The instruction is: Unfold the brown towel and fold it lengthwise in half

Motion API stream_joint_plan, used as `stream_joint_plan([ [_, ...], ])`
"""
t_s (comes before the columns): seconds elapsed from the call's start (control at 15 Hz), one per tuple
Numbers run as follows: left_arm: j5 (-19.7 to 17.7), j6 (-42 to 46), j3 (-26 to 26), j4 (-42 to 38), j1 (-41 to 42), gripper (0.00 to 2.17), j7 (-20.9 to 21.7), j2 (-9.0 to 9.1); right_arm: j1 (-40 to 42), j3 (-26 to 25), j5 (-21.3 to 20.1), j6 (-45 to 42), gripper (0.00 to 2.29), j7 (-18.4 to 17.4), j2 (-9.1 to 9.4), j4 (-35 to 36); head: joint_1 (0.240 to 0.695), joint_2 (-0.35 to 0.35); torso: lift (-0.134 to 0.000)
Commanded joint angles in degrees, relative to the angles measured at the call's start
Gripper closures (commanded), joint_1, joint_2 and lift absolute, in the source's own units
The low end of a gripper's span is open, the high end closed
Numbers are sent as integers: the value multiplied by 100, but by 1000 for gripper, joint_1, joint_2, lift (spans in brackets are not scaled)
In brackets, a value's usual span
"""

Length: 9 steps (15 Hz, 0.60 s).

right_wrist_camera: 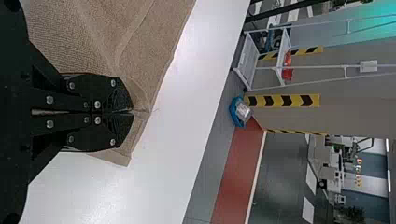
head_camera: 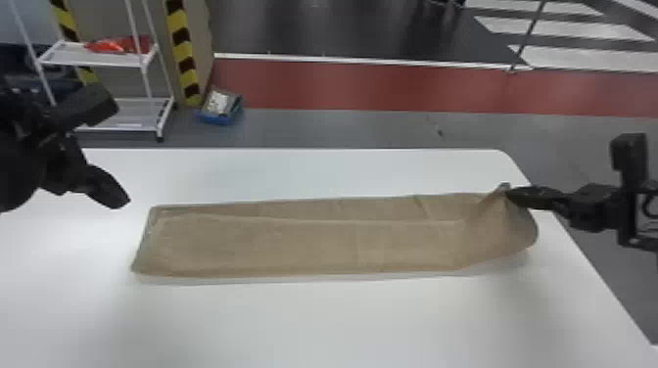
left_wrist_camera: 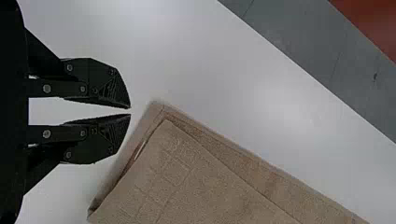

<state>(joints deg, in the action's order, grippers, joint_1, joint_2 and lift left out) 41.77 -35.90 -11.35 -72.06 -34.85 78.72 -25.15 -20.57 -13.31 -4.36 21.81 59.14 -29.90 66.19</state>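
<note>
Because the brown towel (head_camera: pixel 303 247) across the desk (head_camera: pixel 342 323) looks light and limp, we should grip near its corners, our right jaws pinching fabric at its right end, our left jaws slightly parted beside its left.

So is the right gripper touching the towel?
Touching. The right wrist view shows the right gripper shut on the towel near its edge, with pinched cloth coming out between the fingertips.
</note>
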Motion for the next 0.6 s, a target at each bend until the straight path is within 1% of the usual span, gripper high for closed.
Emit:
stream_joint_plan([
  [0.0, -64, -10, 1, -168, 163, 961, 3, 28, -35, 66, -29, -5, 1328, 1, 20, -27, 695, -94, -123],
  [0.07, -152, -80, 63, -379, 303, 849, -85, 98, -35, 74, -29, -22, 1328, 1, 37, -27, 695, -93, -123],
  [0.13, -380, -362, 159, -581, 470, 566, -313, 160, -35, 74, -38, -22, 1328, 1, 37, -18, 695, -97, -123],
  [0.2, -583, -608, 247, -722, 584, 380, -472, 204, -35, 74, -38, -22, 1328, 1, 46, -27, 695, -101, -123],
  [0.27, -750, -924, 291, -766, 602, 323, -577, 274, -26, 83, -65, -40, 1328, 1, 55, -27, 695, -104, -123],
  [0.33, -917, -1188, 309, -810, 602, 323, -683, 327, -26, 83, -65, -40, 1328, 1, 55, -27, 695, -110, -123],
  [0.47, -1110, -1539, 353, -801, 576, 323, -1008, 441, -26, 92, -91, -40, 1328, 1, 63, -27, 695, -120, -123],
  [0.53, -1224, -1803, 353, -801, 549, 323, -1104, 502, -18, 101, -109, -58, 1328, 1, 81, -27, 695, -122, -123],
])
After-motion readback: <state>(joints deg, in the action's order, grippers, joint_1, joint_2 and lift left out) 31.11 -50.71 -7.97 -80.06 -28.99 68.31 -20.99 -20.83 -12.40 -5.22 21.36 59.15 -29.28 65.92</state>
